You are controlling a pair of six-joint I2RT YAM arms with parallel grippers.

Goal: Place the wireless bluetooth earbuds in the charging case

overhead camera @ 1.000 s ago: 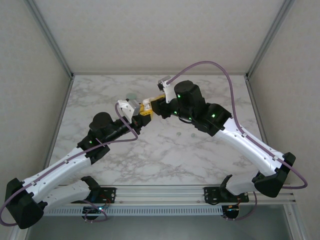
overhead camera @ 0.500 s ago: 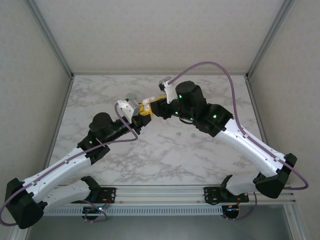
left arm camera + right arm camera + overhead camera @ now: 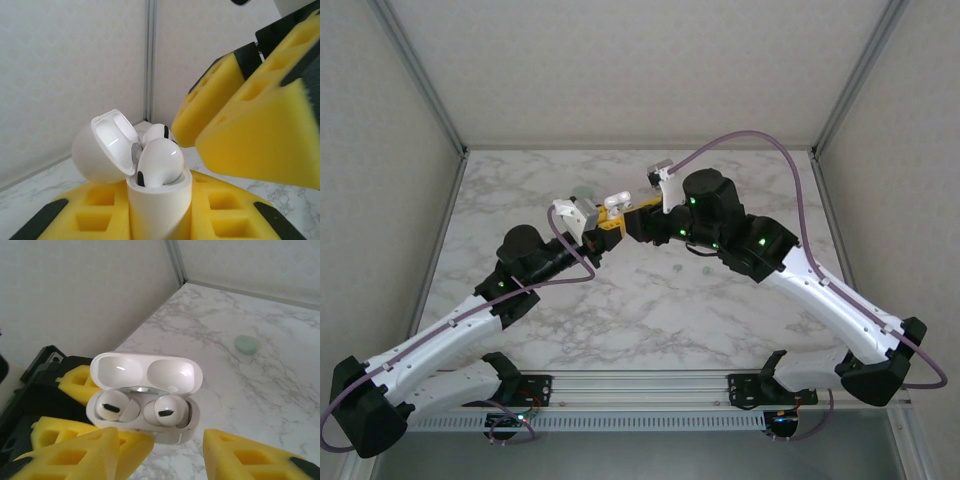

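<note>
A white charging case (image 3: pixel 159 200) stands upright with its lid flipped open, and my left gripper (image 3: pixel 159 215) is shut on its body between yellow foam pads. Two white earbuds (image 3: pixel 165 412) (image 3: pixel 111 407) sit in its wells side by side. The nearer earbud (image 3: pixel 160 162) rises above the rim. My right gripper (image 3: pixel 162 460) is open just in front of the case, touching nothing. Its yellow fingers (image 3: pixel 260 135) hang above and to the right of the case. From above, the left gripper (image 3: pixel 607 222) and right gripper (image 3: pixel 632 215) meet at the case (image 3: pixel 618 198) mid-table, toward the back.
A mint-green rounded object (image 3: pixel 246 344) lies on the marble table (image 3: pixel 280 365) beyond the case, also visible behind the left gripper (image 3: pixel 582 192). A tiny pale speck (image 3: pixel 677 268) lies on the table near the right arm. Walls with metal posts enclose the table.
My right gripper has opened and drawn back a little to the right, leaving the case's open lid exposed from above. The left arm and the case have stayed put.
</note>
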